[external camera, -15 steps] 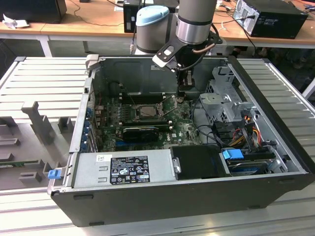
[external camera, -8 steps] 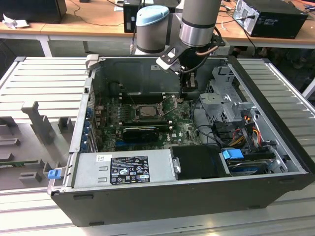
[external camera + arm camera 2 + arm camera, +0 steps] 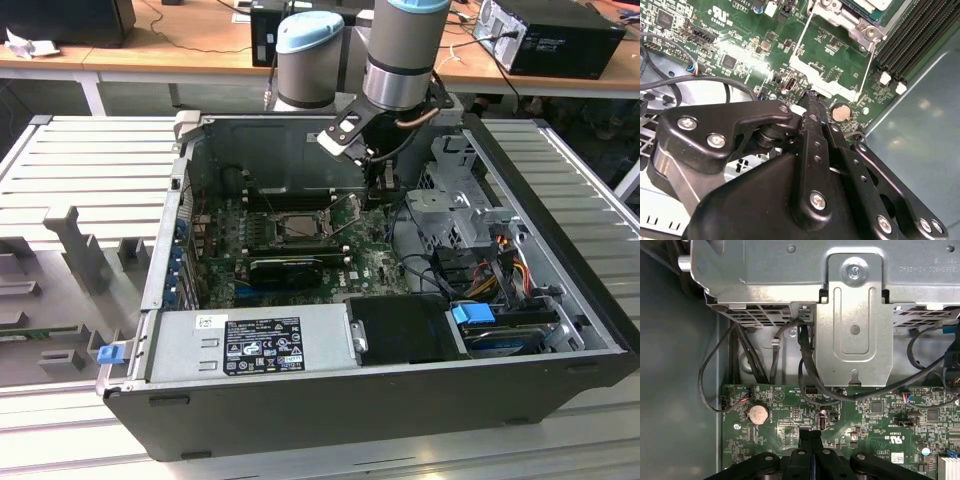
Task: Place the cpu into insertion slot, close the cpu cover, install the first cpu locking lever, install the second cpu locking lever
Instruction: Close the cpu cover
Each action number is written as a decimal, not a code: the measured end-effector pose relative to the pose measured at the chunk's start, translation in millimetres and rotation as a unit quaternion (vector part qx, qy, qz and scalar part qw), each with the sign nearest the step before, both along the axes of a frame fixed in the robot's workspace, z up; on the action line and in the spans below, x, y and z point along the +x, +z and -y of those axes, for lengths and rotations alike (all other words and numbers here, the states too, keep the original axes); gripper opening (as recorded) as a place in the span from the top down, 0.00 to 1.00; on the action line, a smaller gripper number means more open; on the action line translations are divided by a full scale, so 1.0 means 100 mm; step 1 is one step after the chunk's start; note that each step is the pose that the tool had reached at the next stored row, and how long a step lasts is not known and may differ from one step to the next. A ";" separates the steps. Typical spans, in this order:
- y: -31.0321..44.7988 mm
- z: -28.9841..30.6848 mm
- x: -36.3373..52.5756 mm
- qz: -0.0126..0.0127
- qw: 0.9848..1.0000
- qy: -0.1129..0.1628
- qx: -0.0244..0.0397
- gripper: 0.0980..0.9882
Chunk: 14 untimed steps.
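In the exterior view my gripper (image 3: 383, 190) reaches down into the open computer case, to the exterior view's right of the insertion slot (image 3: 296, 228). The second wrist view has the gripper (image 3: 809, 96) shut, its tip right at the free edge of the cpu cover (image 3: 825, 82). That cover is a thin silver frame tilted up from the insertion slot (image 3: 860, 12), with green board visible through its opening. I cannot tell if the tip touches it. A pale flat surface lies in the slot; whether it is the cpu is unclear. The fingers (image 3: 806, 440) are pressed together over the board.
Black memory slots (image 3: 910, 35) run beside the socket. A coin battery (image 3: 758, 413) sits near the gripper tip. A metal drive cage (image 3: 855, 325) with black cables (image 3: 810, 370) rises close by. The power supply (image 3: 260, 340) fills the case front.
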<state>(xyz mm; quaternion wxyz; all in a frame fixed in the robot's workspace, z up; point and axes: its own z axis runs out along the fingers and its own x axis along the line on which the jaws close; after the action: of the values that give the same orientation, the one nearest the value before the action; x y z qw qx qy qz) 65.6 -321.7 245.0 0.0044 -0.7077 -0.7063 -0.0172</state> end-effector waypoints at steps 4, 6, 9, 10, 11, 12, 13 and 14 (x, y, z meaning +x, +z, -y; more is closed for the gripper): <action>-0.007 0.000 -0.050 0.000 1.000 0.000 0.000 0.99; -0.008 0.000 -0.062 0.000 1.000 0.000 0.000 0.99; -0.007 0.000 -0.079 0.000 1.000 0.001 0.000 0.99; -0.007 0.000 -0.086 0.000 1.000 0.001 0.000 0.99; -0.007 0.000 -0.093 0.000 1.000 0.001 0.000 0.99; -0.008 0.000 -0.098 0.000 1.000 0.001 0.000 0.99; -0.008 0.000 -0.102 0.000 1.000 0.001 0.000 0.99; -0.007 0.000 -0.109 0.000 1.000 0.001 0.000 0.99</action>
<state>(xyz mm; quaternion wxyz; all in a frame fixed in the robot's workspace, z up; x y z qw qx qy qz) 54.7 -321.7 244.3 0.0046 -0.7072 -0.7068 -0.0169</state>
